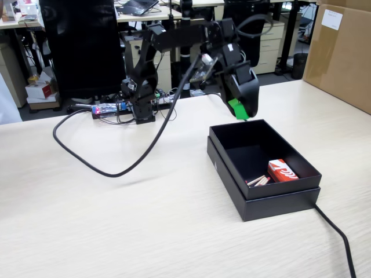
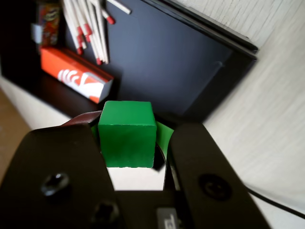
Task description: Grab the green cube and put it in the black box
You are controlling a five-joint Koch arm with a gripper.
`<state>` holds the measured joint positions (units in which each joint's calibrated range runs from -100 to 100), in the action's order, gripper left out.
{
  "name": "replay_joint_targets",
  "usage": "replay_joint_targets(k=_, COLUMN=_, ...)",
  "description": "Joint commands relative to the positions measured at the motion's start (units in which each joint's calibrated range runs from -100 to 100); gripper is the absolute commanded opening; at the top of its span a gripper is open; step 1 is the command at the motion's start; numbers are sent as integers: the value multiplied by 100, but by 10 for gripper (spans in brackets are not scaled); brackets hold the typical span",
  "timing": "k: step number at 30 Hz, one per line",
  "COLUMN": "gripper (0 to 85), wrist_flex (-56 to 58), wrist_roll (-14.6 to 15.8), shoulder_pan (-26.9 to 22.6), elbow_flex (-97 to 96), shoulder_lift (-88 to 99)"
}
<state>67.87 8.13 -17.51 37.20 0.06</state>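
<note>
The green cube [image 2: 127,134] is clamped between the two black jaws of my gripper [image 2: 128,129], which is shut on it. In the fixed view the gripper [image 1: 239,111] hangs just above the far rim of the black box [image 1: 232,166], and only a green patch shows at its tip. The wrist view looks down into the black box [image 2: 167,52], whose dark floor lies beyond the cube.
Inside the box lie a red and white carton [image 1: 282,171] and several red-tipped matches [image 1: 259,180]. A black cable [image 1: 136,157] loops across the table from the arm's base. A large brown cardboard box [image 1: 342,52] stands at the far right.
</note>
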Motion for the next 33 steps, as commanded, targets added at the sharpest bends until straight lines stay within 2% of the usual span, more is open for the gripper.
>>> replay_joint_targets(k=1, gripper=9, wrist_flex=-18, wrist_roll=0, shoulder_pan=-29, elbow_flex=723, shoulder_lift=-437)
replay_joint_targets(k=7, gripper=9, wrist_flex=-26, wrist_roll=5, shoulder_pan=29, elbow_flex=768, shoulder_lift=-1573)
replay_joint_targets(k=16, gripper=11, wrist_flex=-26, wrist_roll=39, shoulder_pan=98, elbow_flex=686, shoulder_lift=-2238)
replay_joint_targets(k=17, gripper=32, wrist_flex=-26, wrist_roll=49, shoulder_pan=98, elbow_flex=686, shoulder_lift=-2296)
replay_joint_targets(k=18, gripper=122, wrist_flex=-26, wrist_roll=59, shoulder_pan=103, elbow_flex=632, shoulder_lift=-2342)
replay_joint_targets(k=21, gripper=128, wrist_flex=-26, wrist_roll=59, shoulder_pan=103, elbow_flex=487, shoulder_lift=-2342)
replay_joint_targets(k=22, gripper=158, wrist_flex=-18, wrist_roll=59, shoulder_pan=103, elbow_flex=433, shoulder_lift=-2342)
replay_joint_targets(k=25, gripper=277, wrist_flex=-18, wrist_roll=73, shoulder_pan=103, elbow_flex=315, shoulder_lift=-2250)
replay_joint_targets(k=27, gripper=399, wrist_flex=-18, wrist_roll=127, shoulder_pan=112, elbow_flex=242, shoulder_lift=-2020)
replay_joint_targets(k=28, gripper=434, wrist_flex=-18, wrist_roll=186, shoulder_pan=122, elbow_flex=197, shoulder_lift=-1814)
replay_joint_targets(k=33, gripper=455, wrist_flex=-121, wrist_roll=239, shoulder_pan=200, elbow_flex=124, shoulder_lift=-483)
